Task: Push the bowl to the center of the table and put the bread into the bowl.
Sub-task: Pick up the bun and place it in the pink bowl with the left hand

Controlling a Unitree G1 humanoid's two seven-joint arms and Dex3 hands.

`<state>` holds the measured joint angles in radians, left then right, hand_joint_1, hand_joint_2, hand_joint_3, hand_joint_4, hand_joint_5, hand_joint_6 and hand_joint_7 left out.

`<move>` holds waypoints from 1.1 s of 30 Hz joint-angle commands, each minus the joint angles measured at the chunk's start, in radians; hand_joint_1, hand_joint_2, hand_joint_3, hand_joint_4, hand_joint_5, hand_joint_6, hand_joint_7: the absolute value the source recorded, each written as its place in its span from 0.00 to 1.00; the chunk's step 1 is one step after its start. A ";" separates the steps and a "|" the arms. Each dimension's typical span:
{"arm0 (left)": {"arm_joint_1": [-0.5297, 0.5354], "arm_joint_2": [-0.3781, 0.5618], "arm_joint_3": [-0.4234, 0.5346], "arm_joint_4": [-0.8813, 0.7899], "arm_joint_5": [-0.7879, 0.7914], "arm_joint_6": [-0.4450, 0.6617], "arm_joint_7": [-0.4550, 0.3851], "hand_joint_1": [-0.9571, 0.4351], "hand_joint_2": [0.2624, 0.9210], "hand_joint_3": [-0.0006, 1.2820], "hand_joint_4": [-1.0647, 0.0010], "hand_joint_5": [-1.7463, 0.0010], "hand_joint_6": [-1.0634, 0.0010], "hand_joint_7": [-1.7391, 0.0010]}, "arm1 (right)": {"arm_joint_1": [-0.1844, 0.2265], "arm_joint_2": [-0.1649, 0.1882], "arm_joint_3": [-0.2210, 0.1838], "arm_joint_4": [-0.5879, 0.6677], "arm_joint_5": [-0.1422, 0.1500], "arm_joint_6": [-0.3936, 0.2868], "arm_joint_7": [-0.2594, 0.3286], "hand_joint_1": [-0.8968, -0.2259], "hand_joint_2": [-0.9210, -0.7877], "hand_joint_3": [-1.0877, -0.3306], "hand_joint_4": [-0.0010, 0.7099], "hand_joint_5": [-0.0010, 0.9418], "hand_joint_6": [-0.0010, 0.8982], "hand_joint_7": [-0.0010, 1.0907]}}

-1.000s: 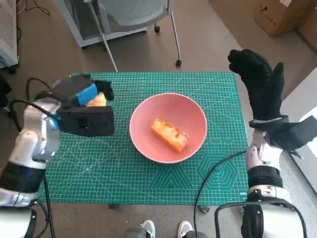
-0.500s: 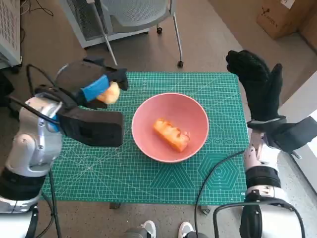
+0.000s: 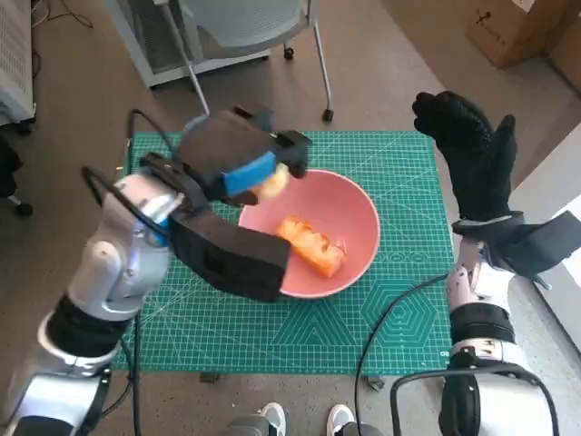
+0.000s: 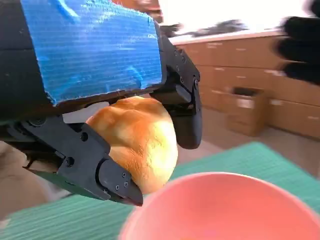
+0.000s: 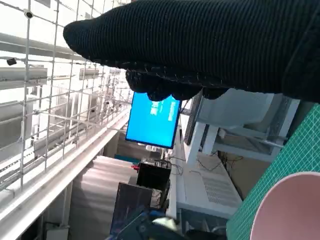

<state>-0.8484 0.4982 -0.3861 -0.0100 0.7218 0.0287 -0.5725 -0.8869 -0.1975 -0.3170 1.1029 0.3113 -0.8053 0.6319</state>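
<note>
The left hand (image 3: 238, 156) holds a bread roll (image 3: 272, 184) between its fingers (image 4: 186, 120), above the rim of the pink bowl (image 3: 361, 215). The right hand (image 3: 472, 154) is raised beside the bowl, fingers apart, holding nothing.

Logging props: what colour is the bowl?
Pink; the bowl shows best in the head view.

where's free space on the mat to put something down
Bare mat lies right of the bowl and along the near edge. The left side sits under the left robot hand and arm. The bowl holds one bread already, with room beside it.
</note>
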 commanded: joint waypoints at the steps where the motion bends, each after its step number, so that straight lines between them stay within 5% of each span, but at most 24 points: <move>1: -0.026 -0.039 -0.021 0.089 -0.029 -0.059 0.028 0.69 1.00 0.04 0.34 0.29 0.36 0.42 | 0.026 -0.008 0.003 0.000 -0.010 -0.004 -0.002 0.36 0.00 0.56 0.27 0.00 0.38 0.01; 8: -0.046 -0.100 -0.031 0.219 -0.061 -0.093 0.036 0.69 1.00 0.05 0.36 0.25 0.35 0.45 | 0.037 -0.018 0.007 -0.012 -0.014 -0.016 -0.001 0.35 0.00 0.54 0.24 0.00 0.36 0.00; 12: -0.043 -0.124 -0.022 0.241 -0.085 -0.056 0.007 0.69 1.00 0.13 0.42 0.23 0.53 0.32 | 0.046 -0.021 0.011 -0.024 -0.014 -0.018 -0.001 0.35 0.00 0.54 0.23 0.00 0.36 0.00; 13: -0.037 -0.129 -0.016 0.241 -0.098 -0.034 -0.010 0.68 0.98 0.13 0.48 0.32 0.58 0.38 | 0.049 -0.023 0.013 -0.028 -0.015 -0.017 -0.003 0.35 0.00 0.53 0.23 0.00 0.36 0.00; 15: -0.031 -0.133 -0.010 0.239 -0.112 -0.009 -0.028 0.62 0.96 0.07 0.65 0.70 0.65 0.66 | 0.052 -0.025 0.014 -0.034 -0.016 -0.015 -0.005 0.35 0.00 0.53 0.22 0.00 0.36 0.00; 18: -0.018 -0.129 -0.002 0.223 -0.139 0.031 -0.067 0.54 0.94 0.03 0.81 0.90 0.73 0.85 | 0.059 -0.025 0.016 -0.046 -0.013 -0.011 -0.004 0.35 0.00 0.53 0.21 0.00 0.35 0.00; 21: -0.011 -0.121 0.000 0.210 -0.153 0.046 -0.083 0.45 0.93 0.01 0.91 0.97 0.78 0.92 | 0.062 -0.025 0.017 -0.053 -0.011 -0.007 -0.005 0.36 0.00 0.52 0.20 0.00 0.35 0.00; 33: 0.007 -0.087 -0.003 0.232 -0.136 -0.052 0.006 0.29 0.94 0.00 0.99 1.00 0.77 0.95 | 0.056 -0.020 0.026 -0.049 -0.020 0.000 -0.031 0.36 0.00 0.52 0.20 0.00 0.34 0.00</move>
<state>-0.8545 0.3953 -0.3942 0.2208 0.5850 -0.0009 -0.5875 -0.8488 -0.2197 -0.2968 1.0489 0.3055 -0.8183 0.6109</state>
